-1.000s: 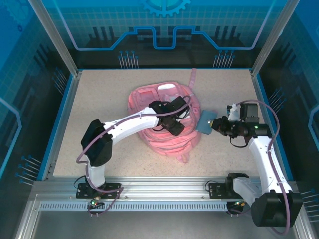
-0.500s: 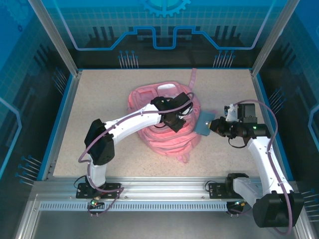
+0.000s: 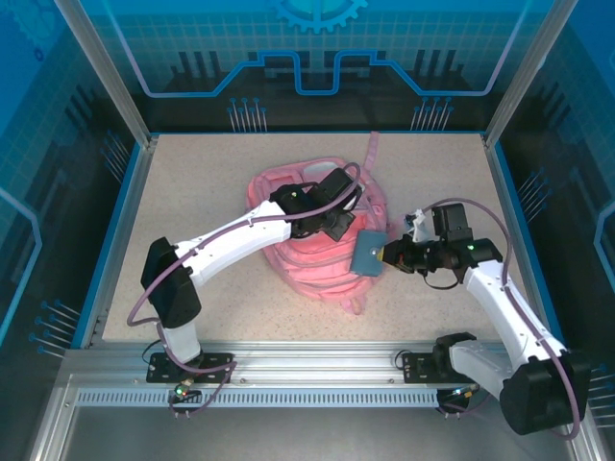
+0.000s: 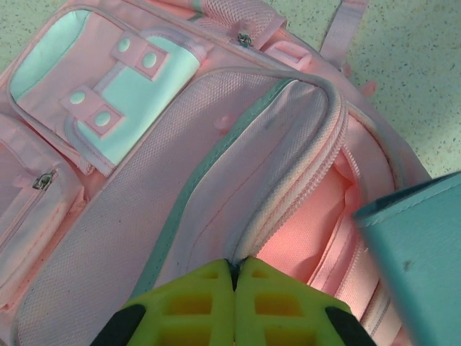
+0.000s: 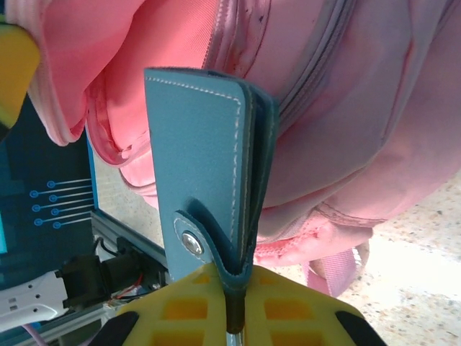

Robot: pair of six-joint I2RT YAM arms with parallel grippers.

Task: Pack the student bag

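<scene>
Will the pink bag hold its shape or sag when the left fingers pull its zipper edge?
Probably floppy: the pink bag lies slumped in soft folds. Its flat pockets suggest little weight, so it may slide.

The student bag is soft, matt pink cloth, with a coarse mesh-weave panel and a smooth pale mint patch. The booklet is smooth blue leather-like material, white-stitched, with a shiny metal snap. The surface looks grainy and speckled.
</scene>
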